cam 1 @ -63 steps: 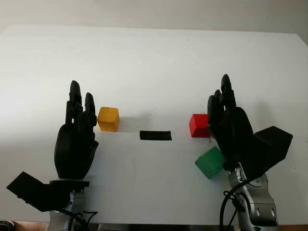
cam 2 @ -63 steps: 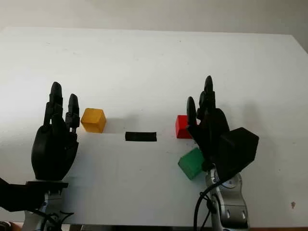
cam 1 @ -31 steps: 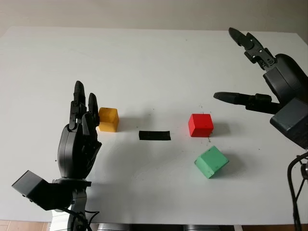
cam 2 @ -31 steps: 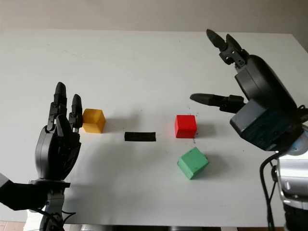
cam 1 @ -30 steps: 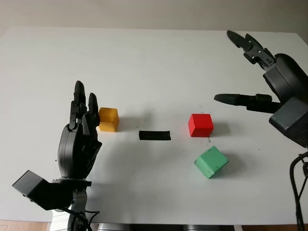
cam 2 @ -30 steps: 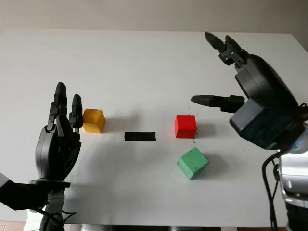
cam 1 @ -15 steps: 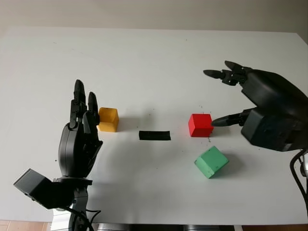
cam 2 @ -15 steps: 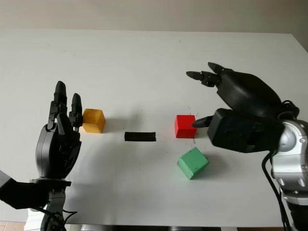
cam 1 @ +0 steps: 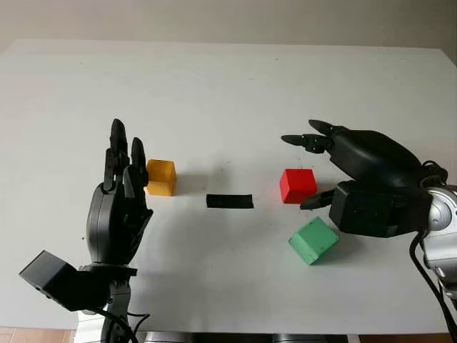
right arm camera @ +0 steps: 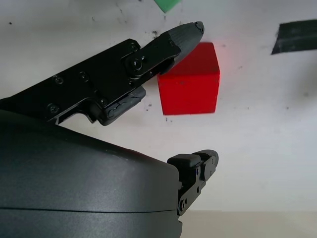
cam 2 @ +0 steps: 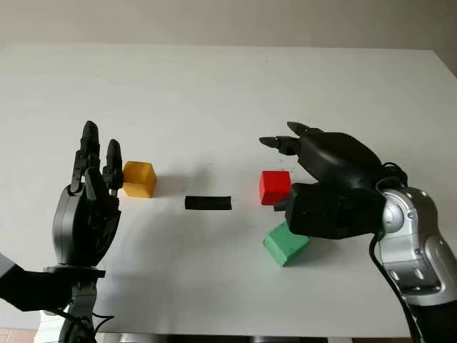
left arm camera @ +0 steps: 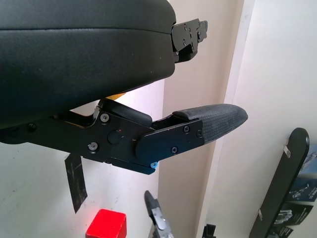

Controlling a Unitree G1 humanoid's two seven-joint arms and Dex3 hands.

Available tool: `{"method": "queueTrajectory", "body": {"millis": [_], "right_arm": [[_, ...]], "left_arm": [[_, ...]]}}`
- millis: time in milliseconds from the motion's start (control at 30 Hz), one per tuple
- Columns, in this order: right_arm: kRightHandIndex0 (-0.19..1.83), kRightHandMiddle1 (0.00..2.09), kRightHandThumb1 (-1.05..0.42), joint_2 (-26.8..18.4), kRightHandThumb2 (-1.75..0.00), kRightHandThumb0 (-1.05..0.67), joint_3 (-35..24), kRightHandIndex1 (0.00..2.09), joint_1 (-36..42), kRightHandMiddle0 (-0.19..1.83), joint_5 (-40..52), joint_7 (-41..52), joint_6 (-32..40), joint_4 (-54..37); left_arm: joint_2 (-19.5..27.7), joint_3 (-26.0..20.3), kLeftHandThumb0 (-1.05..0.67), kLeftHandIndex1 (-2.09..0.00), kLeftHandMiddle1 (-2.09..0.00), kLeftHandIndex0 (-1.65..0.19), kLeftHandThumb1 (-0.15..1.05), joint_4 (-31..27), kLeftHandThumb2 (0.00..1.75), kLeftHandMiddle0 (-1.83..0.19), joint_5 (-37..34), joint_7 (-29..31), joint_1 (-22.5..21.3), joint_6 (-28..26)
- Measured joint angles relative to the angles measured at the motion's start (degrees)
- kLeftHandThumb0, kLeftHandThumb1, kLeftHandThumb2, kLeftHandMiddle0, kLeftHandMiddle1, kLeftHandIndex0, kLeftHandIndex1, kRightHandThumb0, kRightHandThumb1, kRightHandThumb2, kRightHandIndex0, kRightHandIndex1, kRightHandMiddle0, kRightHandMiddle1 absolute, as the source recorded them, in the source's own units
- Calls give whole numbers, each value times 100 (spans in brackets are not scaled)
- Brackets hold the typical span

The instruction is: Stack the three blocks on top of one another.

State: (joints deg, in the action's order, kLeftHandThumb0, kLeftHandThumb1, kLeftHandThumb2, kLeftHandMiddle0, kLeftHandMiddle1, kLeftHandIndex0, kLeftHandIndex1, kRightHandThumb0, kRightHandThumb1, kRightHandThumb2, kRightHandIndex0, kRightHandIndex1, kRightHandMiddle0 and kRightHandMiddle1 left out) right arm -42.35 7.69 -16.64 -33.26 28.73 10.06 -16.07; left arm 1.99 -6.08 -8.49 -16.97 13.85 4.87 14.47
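Closing from this pose risks knocking the red block (cam 1: pixel 298 185) rather than gripping it: right hand (cam 1: pixel 357 179) open and holding nothing, thumb tip just beside the block's near-right edge, the other fingers (cam 1: pixel 310 137) arched beyond the block's far side. Sweeping lower could also clip the green block (cam 1: pixel 313 240), just under and inboard of the right palm. Either nudge would skew a block and spoil a square stack. Left hand (cam 1: pixel 116 214) open, upright, idle, with the yellow block (cam 1: pixel 161 177) just beside its fingertips; black tape strip (cam 1: pixel 230 201) between yellow and red. Compared with half a second ago: right hand lower and closer over the red block, fingers nearer its far side; blocks and left hand unmoved.
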Motion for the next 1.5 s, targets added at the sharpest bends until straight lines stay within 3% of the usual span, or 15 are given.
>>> {"method": "queueTrajectory", "body": {"millis": [500, 900, 967, 1067, 1233, 1500], "right_arm": [[13, 10, -84, 29, -6, -59, 201, 8, 22, 51, -878, -923, -776, 565], [26, 24, -86, 222, -6, -54, 198, 11, 25, 77, -975, -1339, -1032, 731], [29, 38, -87, 247, -6, -53, 193, 9, 25, 76, -959, -1346, -1038, 735], [34, 76, -87, 277, -5, -50, 174, 7, 25, 65, -898, -1344, -1040, 736], [39, 109, -91, 310, -6, -44, 139, 7, 24, 63, -833, -1321, -1082, 736], [44, 124, -91, 239, -5, -41, 123, 7, 17, 56, -899, -1282, -1334, 759]], "left_arm": [[0, -18, -71, 0, 0, 19, 105, 88, 65, 19, -42, 61, 3, 80], [-3, -21, -71, 0, 0, 19, 105, 89, 63, 19, -123, 90, 3, 80], [-3, -21, -71, 0, 0, 19, 105, 89, 63, 19, -122, 90, 3, 80], [-3, -22, -70, 0, 0, 19, 105, 109, 63, 19, -122, 93, 3, 104], [-2, -22, -70, 0, 0, 19, 105, 110, 65, 19, -120, 90, 8, 97], [-2, -22, -71, 0, 0, 19, 105, 100, 64, 19, -59, 57, 41, 101]]}}
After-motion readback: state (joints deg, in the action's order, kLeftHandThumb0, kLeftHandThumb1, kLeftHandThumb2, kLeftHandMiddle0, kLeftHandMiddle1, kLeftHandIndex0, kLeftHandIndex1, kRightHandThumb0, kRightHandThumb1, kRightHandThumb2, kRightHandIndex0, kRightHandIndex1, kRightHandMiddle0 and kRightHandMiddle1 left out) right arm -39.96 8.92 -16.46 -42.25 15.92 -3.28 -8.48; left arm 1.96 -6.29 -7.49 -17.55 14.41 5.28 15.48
